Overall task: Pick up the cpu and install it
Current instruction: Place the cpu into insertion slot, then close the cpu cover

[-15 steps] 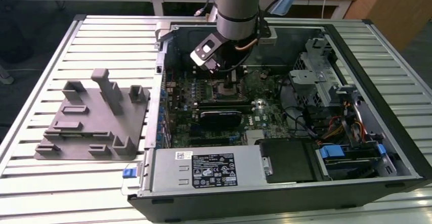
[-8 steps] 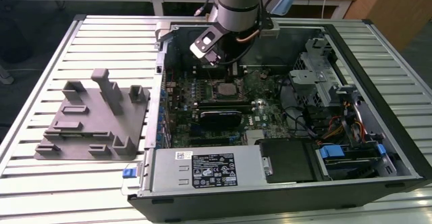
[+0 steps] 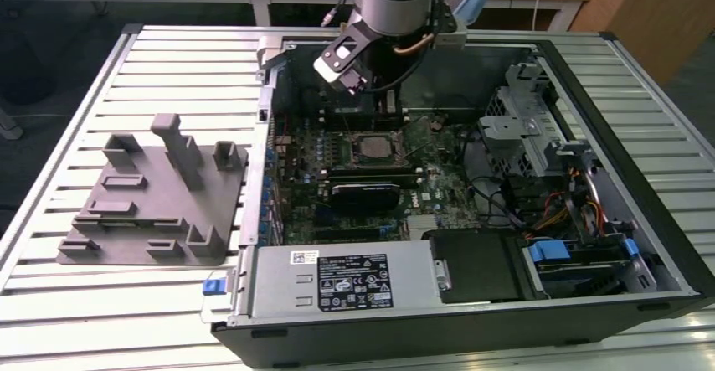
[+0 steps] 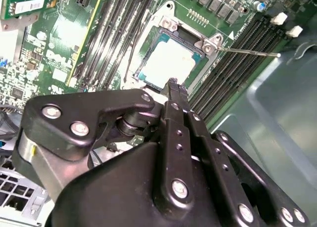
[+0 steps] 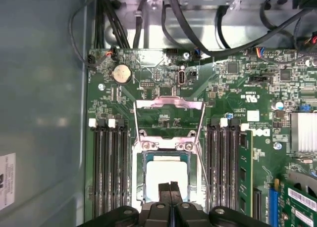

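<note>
"Black steel computer case (image 3: 447, 337) lies open, its green motherboard (image 5: 237, 88) facing up. Where is the cpu (image 5: 166, 173)?"

"Down in the socket (image 5: 139, 177), silvery top level, with the load plate (image 5: 169, 104) tipped up beside it. The gripper (image 5: 171, 190) hangs just over one edge of the cpu, fingertips pressed together with nothing between them."

"So what makes this step go well?"

"Seating, I'd judge. The chip should lie flat with all four edges inside the frame. The tips are best held clear, since a sideways nudge could harm the socket's contacts."
</note>
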Controlling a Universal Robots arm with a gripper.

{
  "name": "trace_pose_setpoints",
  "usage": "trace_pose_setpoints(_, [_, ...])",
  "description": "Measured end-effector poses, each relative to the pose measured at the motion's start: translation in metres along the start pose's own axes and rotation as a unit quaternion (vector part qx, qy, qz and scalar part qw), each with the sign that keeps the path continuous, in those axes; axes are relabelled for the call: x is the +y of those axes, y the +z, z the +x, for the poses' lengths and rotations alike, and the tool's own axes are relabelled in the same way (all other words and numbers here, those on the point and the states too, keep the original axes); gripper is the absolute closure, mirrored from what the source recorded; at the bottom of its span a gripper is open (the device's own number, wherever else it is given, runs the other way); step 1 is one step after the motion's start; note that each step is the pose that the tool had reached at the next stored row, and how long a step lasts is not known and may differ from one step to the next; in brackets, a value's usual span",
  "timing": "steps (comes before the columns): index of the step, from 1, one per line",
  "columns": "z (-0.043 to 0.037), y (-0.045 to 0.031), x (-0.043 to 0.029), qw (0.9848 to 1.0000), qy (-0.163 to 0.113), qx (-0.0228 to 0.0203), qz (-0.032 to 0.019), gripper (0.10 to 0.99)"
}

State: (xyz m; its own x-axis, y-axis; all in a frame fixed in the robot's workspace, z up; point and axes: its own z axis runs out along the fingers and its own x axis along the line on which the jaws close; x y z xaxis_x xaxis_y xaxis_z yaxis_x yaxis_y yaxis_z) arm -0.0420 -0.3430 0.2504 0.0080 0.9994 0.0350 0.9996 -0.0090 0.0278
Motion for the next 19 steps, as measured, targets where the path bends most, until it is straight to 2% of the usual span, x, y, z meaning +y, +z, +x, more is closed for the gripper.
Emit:
trace_pose_setpoints(14, [0.0, -0.0008, 0.0002, 1.0, 0.0, 0.0, 0.0, 0.98])
trace_pose_setpoints(19, [0.0001, -0.0006, 0.0074, 1.0, 0.0, 0.0, 0.0, 0.98])
